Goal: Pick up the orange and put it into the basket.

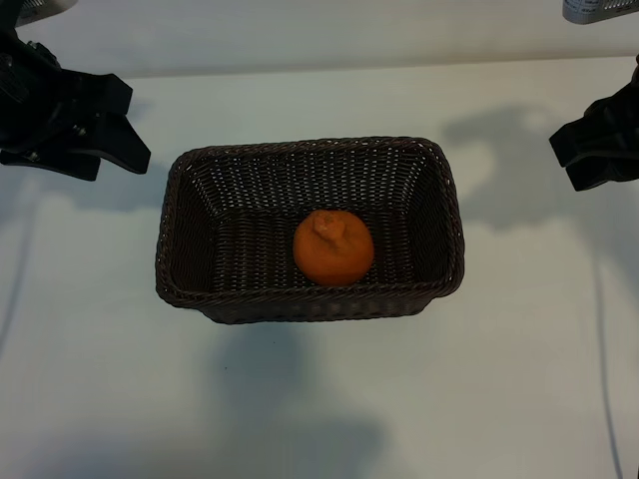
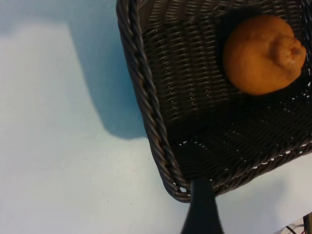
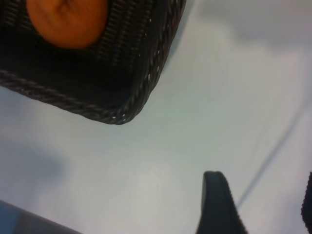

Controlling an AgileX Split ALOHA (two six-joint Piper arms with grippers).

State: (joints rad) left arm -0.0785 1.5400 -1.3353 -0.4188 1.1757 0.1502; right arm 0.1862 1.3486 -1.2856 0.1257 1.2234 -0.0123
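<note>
Orange [image 1: 333, 246] sits on the woven floor of the basket [image 1: 439, 165], a little toward the near wall and slightly right of the basket's middle, its puckered stem end turned upward. Nothing is touching it. Seen from the left wrist, the fruit [image 2: 263, 53] rests against the dark weave with a corner of the basket's braided rim [image 2: 146, 97] running between it and that arm's finger [image 2: 202, 209], whose dark tip lies just outside the corner. From the right wrist, only the lower part of the fruit [image 3: 68, 22] shows, inside the rounded corner of the basket [image 3: 146, 83], well away from the finger [image 3: 219, 204] of that arm.

Left gripper [image 1: 105, 135] hangs over the white table [image 1: 100, 399] just off the basket's left end, its claw spread and carrying nothing; the orange lies to its right, inside the basket and well apart from it. Right gripper [image 1: 594, 150] hovers off the basket's right end, farther from the rim than the left one, its claw also spread with nothing between the fingers; the orange lies to its left, with the basket's right wall between them. Soft shadows of both arms fall on the tabletop.
</note>
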